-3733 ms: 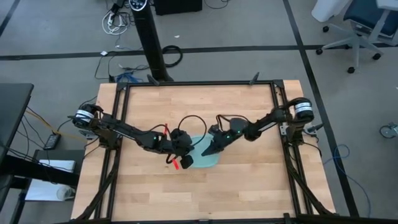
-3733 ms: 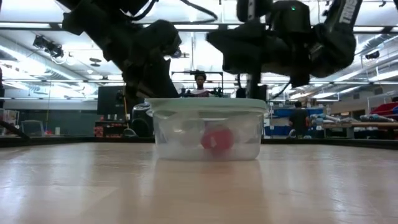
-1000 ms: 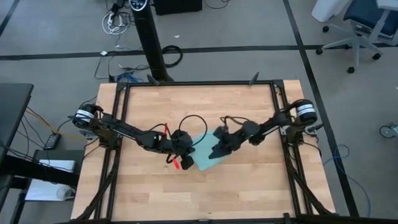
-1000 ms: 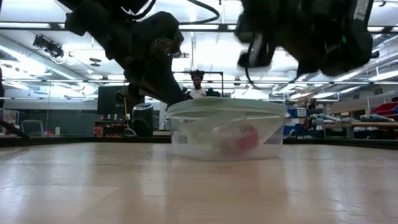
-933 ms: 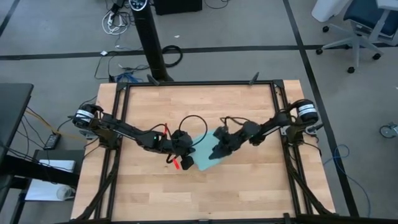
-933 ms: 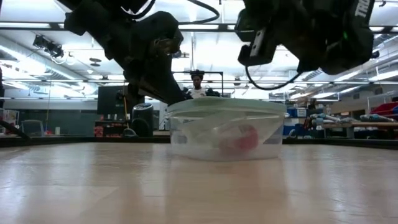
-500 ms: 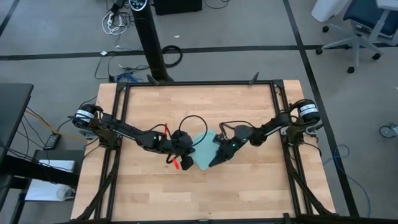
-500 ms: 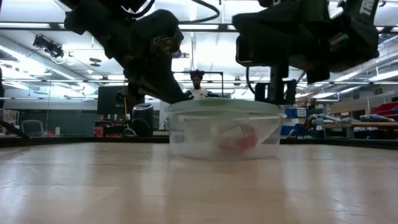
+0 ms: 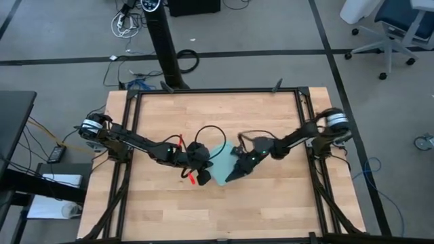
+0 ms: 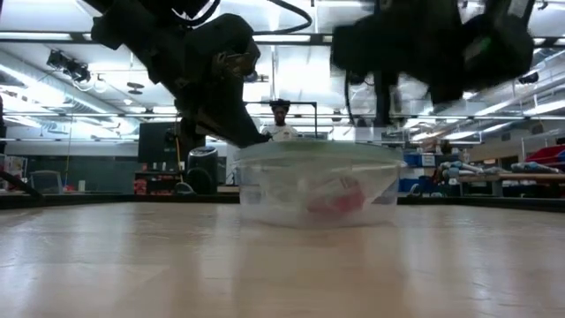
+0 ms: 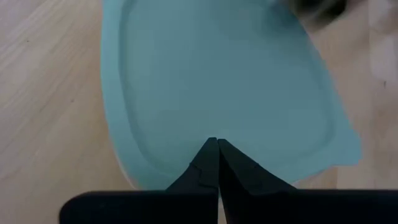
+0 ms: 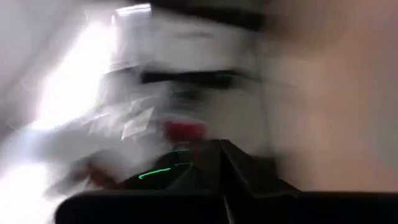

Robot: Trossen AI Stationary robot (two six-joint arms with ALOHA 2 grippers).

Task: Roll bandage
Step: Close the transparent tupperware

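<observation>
A clear square container with a light-blue lid stands at the table's middle. The red bandage roll lies inside it on the bottom. My left gripper is shut at the lid's left edge. My right gripper is shut over the lid's near right corner. In the low view it is blurred and stands above the lid. My left gripper has its shut fingertips on the top of the lid, just inside the lid's left rim. It comes slanting down from the table's left. The container stands flat on the table under it.
A small red piece shows on the table side of my left gripper; I cannot tell what it is. Bare wood lies all around the container. Black frame rails run along the table's left and right edges.
My right gripper has gone a little toward the table's near edge, risen, and is now blurred in motion well above the lid. The container has turned and shifted a little, and my left gripper has stayed in place.
</observation>
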